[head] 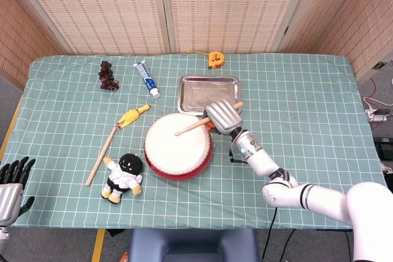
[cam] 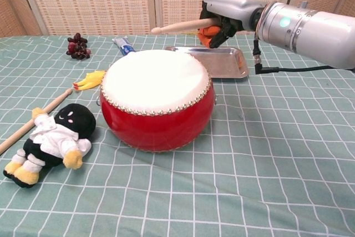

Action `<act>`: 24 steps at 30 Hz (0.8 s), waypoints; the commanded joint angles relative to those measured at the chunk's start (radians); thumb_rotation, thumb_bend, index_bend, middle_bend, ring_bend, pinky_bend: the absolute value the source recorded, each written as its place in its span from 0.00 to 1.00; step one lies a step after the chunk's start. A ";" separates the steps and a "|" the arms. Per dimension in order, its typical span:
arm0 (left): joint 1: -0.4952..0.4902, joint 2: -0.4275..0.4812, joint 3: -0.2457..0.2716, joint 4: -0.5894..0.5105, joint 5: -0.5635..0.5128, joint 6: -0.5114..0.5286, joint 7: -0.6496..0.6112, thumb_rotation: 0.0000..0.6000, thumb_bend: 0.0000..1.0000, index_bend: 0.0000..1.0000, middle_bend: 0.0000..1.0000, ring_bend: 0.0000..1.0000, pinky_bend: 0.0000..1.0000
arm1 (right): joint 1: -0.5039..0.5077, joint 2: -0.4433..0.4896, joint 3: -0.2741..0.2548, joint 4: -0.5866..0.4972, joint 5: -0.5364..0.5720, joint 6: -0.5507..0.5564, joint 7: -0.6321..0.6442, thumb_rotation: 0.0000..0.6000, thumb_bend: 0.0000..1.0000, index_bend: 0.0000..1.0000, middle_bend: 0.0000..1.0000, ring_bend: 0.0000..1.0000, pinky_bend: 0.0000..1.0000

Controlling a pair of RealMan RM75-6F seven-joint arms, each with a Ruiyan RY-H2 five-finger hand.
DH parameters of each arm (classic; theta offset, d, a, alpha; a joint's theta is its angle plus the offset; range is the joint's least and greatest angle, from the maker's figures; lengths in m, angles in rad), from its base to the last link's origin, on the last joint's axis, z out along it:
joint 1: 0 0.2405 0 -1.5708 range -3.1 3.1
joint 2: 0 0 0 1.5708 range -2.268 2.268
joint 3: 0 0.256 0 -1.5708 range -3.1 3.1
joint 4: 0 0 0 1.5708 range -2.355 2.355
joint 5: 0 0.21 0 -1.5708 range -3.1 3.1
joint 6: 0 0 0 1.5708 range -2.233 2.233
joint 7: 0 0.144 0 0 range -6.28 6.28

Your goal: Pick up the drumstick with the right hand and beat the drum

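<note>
drum (cam: 157, 117): shiny red side, smooth white top | drumstick (cam: 183, 25): plain wood | tray (head: 208, 93): shiny metal | surface (head: 295, 90): checked cloth

Your drum (head: 178, 146) sits mid-table, tray (head: 209, 94) behind it, doll (head: 124, 177) and spare stick (head: 101, 156) to its left. Your right hand (head: 223, 118) holds the drumstick (head: 196, 125) above the drum.
</note>
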 commanded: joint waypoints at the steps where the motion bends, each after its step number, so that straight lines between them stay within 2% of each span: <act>1: 0.001 -0.001 0.000 0.003 -0.003 -0.002 -0.001 1.00 0.23 0.03 0.00 0.02 0.02 | 0.030 -0.008 -0.068 0.064 0.023 -0.086 -0.279 1.00 1.00 1.00 1.00 1.00 1.00; 5: 0.002 -0.002 0.001 0.006 -0.007 -0.006 -0.002 1.00 0.23 0.03 0.00 0.02 0.02 | 0.046 -0.031 -0.073 0.067 0.143 -0.089 -0.459 1.00 1.00 1.00 1.00 1.00 1.00; 7: 0.002 -0.004 0.001 0.008 -0.008 -0.005 -0.002 1.00 0.23 0.03 0.00 0.02 0.02 | 0.046 -0.035 -0.062 0.055 0.174 -0.071 -0.487 1.00 1.00 1.00 1.00 1.00 1.00; 10: 0.003 -0.004 0.001 0.010 -0.009 -0.005 -0.001 1.00 0.23 0.03 0.00 0.02 0.02 | 0.024 -0.038 -0.011 0.018 0.142 -0.013 -0.372 1.00 1.00 1.00 1.00 1.00 1.00; 12: 0.003 -0.004 0.000 0.011 -0.009 -0.004 0.000 1.00 0.23 0.03 0.00 0.02 0.02 | 0.002 -0.027 0.026 -0.012 0.093 0.005 -0.222 1.00 0.99 1.00 1.00 1.00 1.00; 14: 0.003 -0.004 -0.001 0.009 -0.008 -0.003 0.001 1.00 0.23 0.03 0.00 0.02 0.02 | -0.016 -0.018 0.048 -0.021 0.039 0.021 -0.090 1.00 0.99 1.00 1.00 1.00 1.00; 16: 0.001 -0.003 -0.001 0.007 -0.005 0.000 0.004 1.00 0.23 0.03 0.00 0.02 0.02 | -0.022 -0.010 0.055 -0.013 0.013 0.023 -0.026 1.00 0.99 1.00 1.00 1.00 1.00; 20: 0.001 -0.002 -0.001 0.005 0.000 0.003 0.005 1.00 0.23 0.03 0.00 0.02 0.02 | -0.021 0.000 0.042 0.004 -0.002 -0.001 -0.010 1.00 0.99 1.00 1.00 1.00 1.00; 24: 0.001 -0.001 0.000 0.004 -0.001 0.002 0.006 1.00 0.23 0.03 0.00 0.02 0.02 | -0.012 -0.005 0.022 0.017 0.004 -0.025 -0.058 1.00 0.99 1.00 1.00 1.00 1.00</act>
